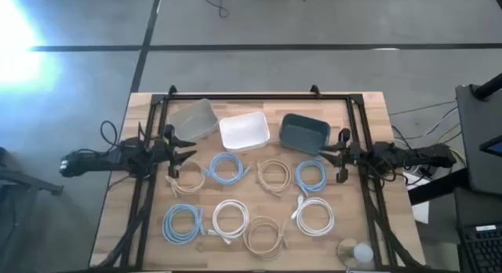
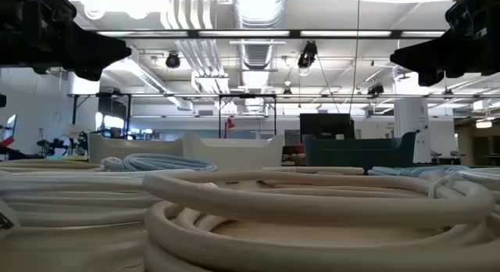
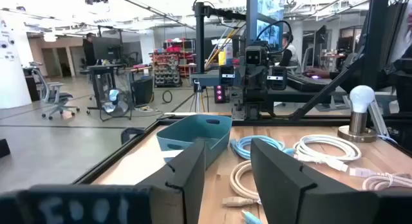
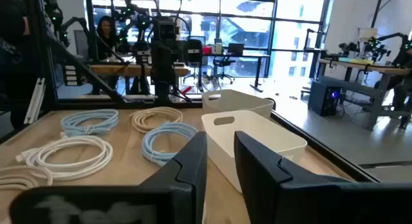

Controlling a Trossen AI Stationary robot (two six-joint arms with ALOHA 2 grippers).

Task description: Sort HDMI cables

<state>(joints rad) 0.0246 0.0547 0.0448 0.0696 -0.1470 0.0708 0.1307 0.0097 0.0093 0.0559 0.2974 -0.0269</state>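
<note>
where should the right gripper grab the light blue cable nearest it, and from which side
Probably from straight above, pinching one bundled stretch of the light blue cable ring. It lies flat on the table as a round loop, so only the strand bundle gives the fingers something to close across. The edge facing the right gripper looks best: it is nearest, and farthest from the beige cable alongside.

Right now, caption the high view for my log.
Eight coiled HDMI cables lie unsorted before three bins; left gripper and right gripper open.
</note>
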